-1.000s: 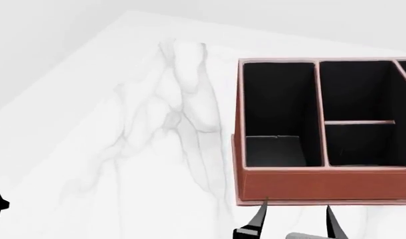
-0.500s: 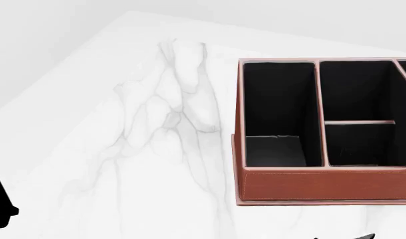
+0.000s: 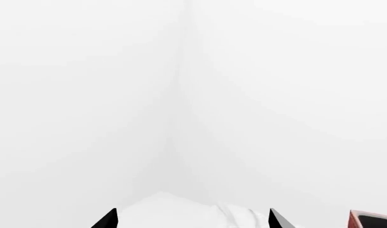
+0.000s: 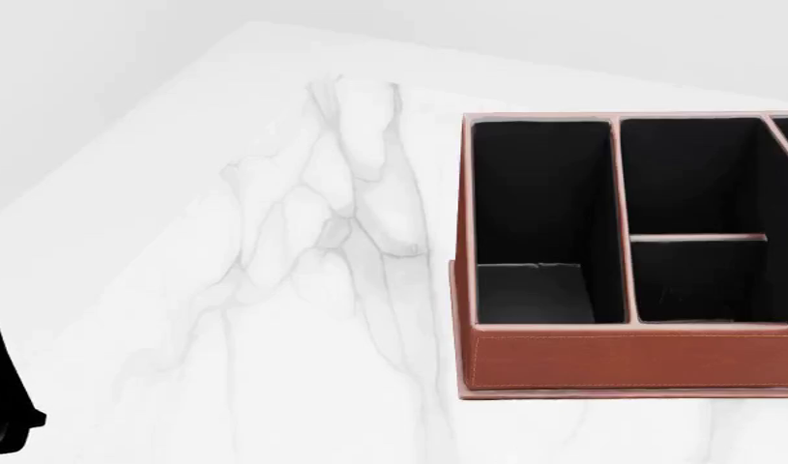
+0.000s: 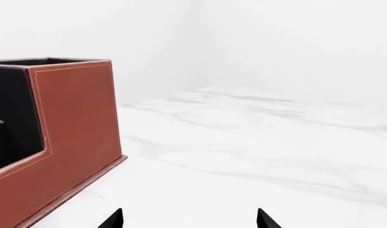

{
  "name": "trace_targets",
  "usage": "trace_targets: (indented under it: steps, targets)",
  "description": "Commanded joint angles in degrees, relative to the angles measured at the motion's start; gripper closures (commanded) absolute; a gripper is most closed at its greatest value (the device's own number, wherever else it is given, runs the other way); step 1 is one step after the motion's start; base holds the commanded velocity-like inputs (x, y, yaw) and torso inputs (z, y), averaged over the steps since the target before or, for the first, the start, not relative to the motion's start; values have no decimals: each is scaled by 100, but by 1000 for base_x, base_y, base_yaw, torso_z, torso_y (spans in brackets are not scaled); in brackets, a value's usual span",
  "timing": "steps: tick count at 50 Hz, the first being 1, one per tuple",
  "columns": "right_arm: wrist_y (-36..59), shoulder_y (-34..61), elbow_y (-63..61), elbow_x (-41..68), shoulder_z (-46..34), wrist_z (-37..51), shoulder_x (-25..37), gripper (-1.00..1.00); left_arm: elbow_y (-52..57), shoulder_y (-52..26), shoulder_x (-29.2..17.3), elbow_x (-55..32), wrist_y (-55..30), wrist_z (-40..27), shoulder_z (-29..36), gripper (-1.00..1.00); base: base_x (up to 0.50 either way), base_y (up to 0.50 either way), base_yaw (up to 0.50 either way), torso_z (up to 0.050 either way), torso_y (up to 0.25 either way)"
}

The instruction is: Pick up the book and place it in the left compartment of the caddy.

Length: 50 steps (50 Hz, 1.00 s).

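Note:
The reddish-brown caddy [image 4: 626,362] stands at the right of the head view, cut off by the frame's edge. Its left compartment [image 4: 542,193] is the long black slot. At the near end of that slot sits the book [image 4: 533,293], a black rectangle with a thin pale top edge. My right gripper [image 5: 190,219] is open and holds nothing. It hovers over the marble beside the caddy [image 5: 73,123] and is out of the head view. My left gripper [image 3: 193,221] is also open and holds nothing, with a corner of the caddy [image 3: 371,219] at the frame's edge.
White marble tabletop [image 4: 304,290] stretches left of the caddy, and its far corner is at the top. Part of my left arm [image 4: 0,396] shows black at the head view's left edge. Pale walls lie behind the table.
My right gripper's fingers, seen below the caddy's front wall a second ago, have dropped out of the head view. The black part of the left arm has risen slightly at the left edge.

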Motion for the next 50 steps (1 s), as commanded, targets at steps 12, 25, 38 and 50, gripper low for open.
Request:
trace_targets:
  steps: [12,25,38,50]
  targets:
    - [-277,80,467,725,107,86,83,-100,-25,26,-40,-39,50,4,43,-100,0,0,0,0,0]
    - [-340,245,806,1036,-9,-130,159,-100,-23,-13,-65,-109,3,-26,56,-100,0,0,0,0,0]
    - [-392,456,1255,1225,-248,-441,215,-100,-17,-19,-90,-147,-2,-60,50,-100,0,0,0,0,0]
    - [-604,427,1516,1322,-279,-394,186,-100,-31,-12,-108,-159,20,-81,53,-100,0,0,0,0,0]
